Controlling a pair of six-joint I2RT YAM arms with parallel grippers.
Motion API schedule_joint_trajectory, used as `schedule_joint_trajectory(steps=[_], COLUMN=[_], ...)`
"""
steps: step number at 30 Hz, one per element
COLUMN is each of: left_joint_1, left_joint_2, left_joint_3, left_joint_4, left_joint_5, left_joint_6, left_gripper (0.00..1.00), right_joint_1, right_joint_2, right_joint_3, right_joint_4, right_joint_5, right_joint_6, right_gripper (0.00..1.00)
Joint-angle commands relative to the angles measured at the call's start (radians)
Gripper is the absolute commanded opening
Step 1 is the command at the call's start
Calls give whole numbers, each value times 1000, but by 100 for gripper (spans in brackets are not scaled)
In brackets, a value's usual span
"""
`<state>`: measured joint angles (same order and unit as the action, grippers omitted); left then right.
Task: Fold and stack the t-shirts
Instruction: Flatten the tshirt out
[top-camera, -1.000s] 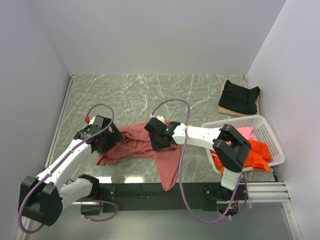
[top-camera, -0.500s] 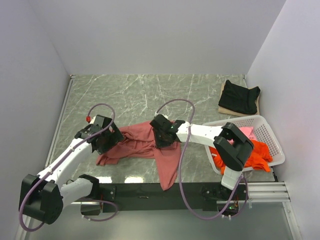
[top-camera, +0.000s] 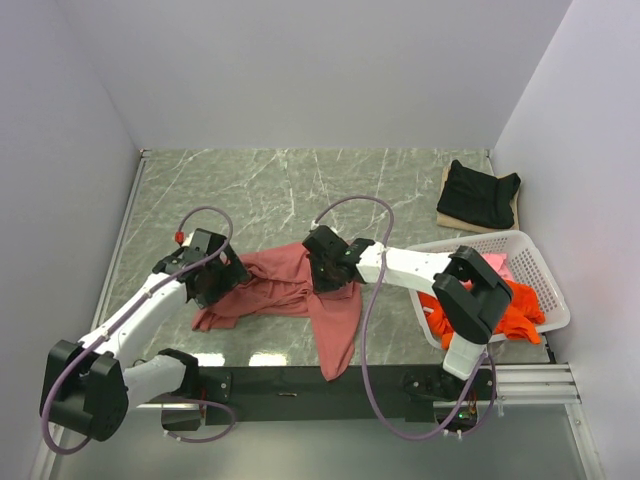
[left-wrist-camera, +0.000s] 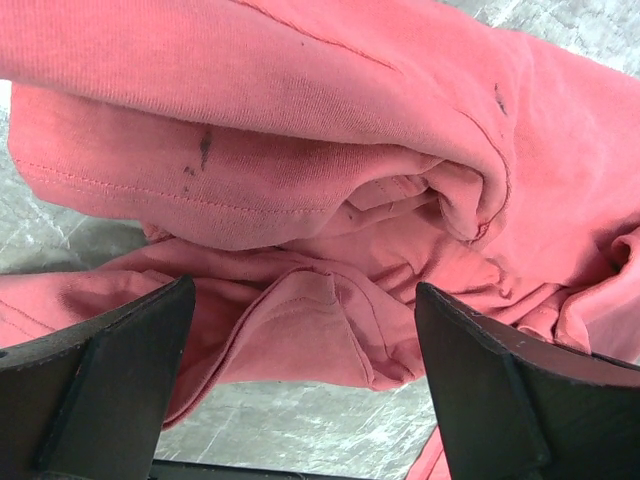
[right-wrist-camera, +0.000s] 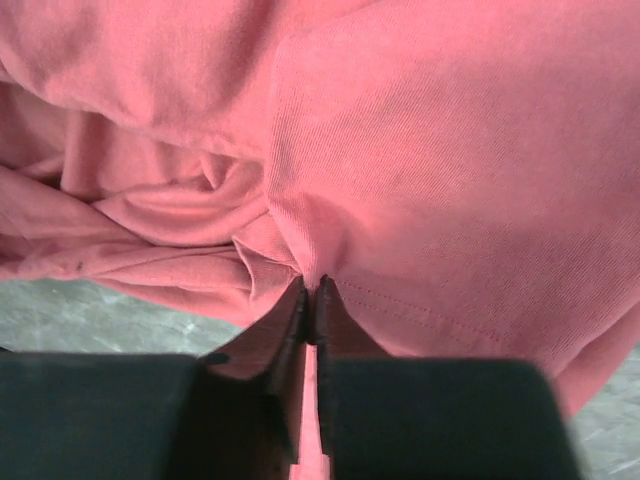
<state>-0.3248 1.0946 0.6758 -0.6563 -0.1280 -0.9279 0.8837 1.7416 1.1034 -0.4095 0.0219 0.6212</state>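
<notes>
The brick-red t-shirt (top-camera: 290, 290) lies crumpled on the marble table, with one part hanging over the near edge (top-camera: 338, 350). My right gripper (top-camera: 326, 265) is shut on a fold of its cloth (right-wrist-camera: 330, 230). My left gripper (top-camera: 213, 280) is open over the shirt's left end, its fingers (left-wrist-camera: 100, 370) astride bunched cloth (left-wrist-camera: 300, 330). The black t-shirt (top-camera: 480, 192) lies folded at the back right. The orange t-shirt (top-camera: 505, 310) and the pink t-shirt (top-camera: 490, 263) lie in the basket.
The white lattice basket (top-camera: 540, 270) stands at the right edge of the table. A tan folded t-shirt lies under the black shirt. White walls close in the left, back and right. A black rail (top-camera: 300, 380) runs along the near edge.
My right gripper has moved a little right and back with the cloth, pulling the shirt's middle. My left gripper has shifted slightly towards the back.
</notes>
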Motion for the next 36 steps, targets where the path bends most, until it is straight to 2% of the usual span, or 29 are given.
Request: schedule_joint_trajectory(steps=[1, 9, 13, 14, 18, 19, 22, 24, 25, 28, 30, 36], left_joint_1=[0, 0, 0, -2, 0, -2, 0, 0, 0, 0, 0, 0], left_joint_2=[4, 94, 178, 195, 249, 251, 238, 237, 238, 235, 229, 179], left_joint_3=[45, 93, 139, 148, 171, 171, 168, 174, 177, 183, 191, 231], left_joint_4=[23, 23, 27, 23, 9, 11, 18, 12, 11, 3, -17, -75], left_joint_5=[1, -105, -143, -150, -174, -182, -183, -190, -193, -197, -202, -206], left_joint_6=[23, 60, 107, 115, 136, 135, 130, 130, 133, 141, 144, 162], left_gripper=[97, 95, 86, 80, 67, 58, 47, 37, 28, 15, 15, 21], right_joint_1=[-17, -31, -38, -40, -48, -52, -58, -63, -65, -72, -77, -103], right_joint_2=[-57, -183, -244, -263, -295, -306, -324, -333, -343, -359, -369, -402], right_joint_3=[-11, -31, -63, -72, -92, -96, -103, -109, -112, -117, -106, -70], right_joint_4=[25, -43, -52, -52, -55, -57, -57, -58, -57, -63, -89, -178], right_joint_5=[-2, 19, 24, 24, 33, 35, 41, 44, 46, 49, 56, 95], right_joint_6=[-5, 28, 46, 51, 60, 63, 64, 66, 69, 69, 64, 40], right_gripper=[2, 0, 0, 0, 0, 0, 0, 0, 0, 0, 0, 0])
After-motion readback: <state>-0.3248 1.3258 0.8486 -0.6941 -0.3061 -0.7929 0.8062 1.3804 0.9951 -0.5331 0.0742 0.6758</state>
